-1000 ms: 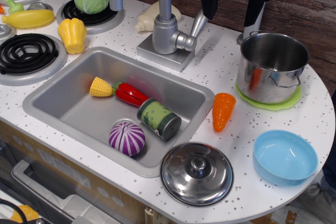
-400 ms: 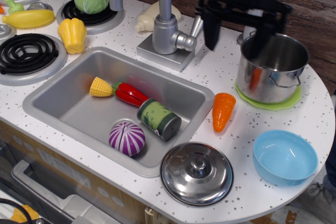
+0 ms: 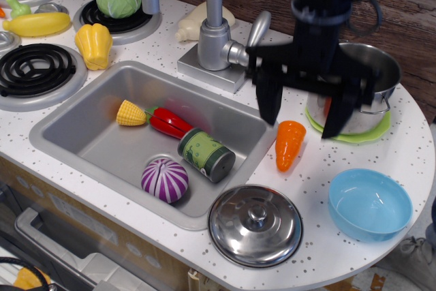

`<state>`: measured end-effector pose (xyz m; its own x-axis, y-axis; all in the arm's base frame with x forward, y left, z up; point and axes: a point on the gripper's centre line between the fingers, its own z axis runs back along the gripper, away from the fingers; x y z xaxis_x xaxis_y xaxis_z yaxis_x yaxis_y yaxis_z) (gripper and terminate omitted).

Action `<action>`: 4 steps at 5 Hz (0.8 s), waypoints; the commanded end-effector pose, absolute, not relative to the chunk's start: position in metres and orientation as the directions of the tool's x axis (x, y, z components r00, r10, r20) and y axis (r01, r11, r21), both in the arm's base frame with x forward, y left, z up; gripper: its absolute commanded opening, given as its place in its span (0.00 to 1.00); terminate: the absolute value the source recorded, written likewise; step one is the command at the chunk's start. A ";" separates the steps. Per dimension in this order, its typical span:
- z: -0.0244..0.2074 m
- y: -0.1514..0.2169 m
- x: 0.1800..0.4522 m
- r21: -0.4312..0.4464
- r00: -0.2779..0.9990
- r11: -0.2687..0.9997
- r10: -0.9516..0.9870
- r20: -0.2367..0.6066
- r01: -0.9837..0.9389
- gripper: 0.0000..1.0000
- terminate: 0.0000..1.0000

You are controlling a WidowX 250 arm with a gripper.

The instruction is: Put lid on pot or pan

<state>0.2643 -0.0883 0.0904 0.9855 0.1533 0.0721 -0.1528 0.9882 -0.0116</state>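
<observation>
The round shiny steel lid with a small central knob lies flat on the counter at the front, right of the sink. The shiny steel pot stands on a green mat at the back right, partly hidden by my arm. My black gripper hangs open and empty above the orange carrot, well above and behind the lid, its two fingers wide apart.
A light blue bowl sits right of the lid. The sink holds corn, a red pepper, a green can and a purple onion. The faucet stands behind the sink. Burners with toy vegetables are at left.
My gripper has come down and forward from the back, from beside the pot's rim to above the carrot. It stays open. The lid and pot have not moved.
</observation>
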 end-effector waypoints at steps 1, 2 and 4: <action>0.082 -0.097 0.243 -0.028 0.977 0.991 0.132 0.167 -0.129 1.00 0.00; 0.066 -0.091 0.236 -0.038 0.979 0.994 0.106 0.174 -0.101 1.00 0.00; 0.036 -0.085 0.237 -0.072 0.977 0.995 0.079 0.198 -0.066 1.00 0.00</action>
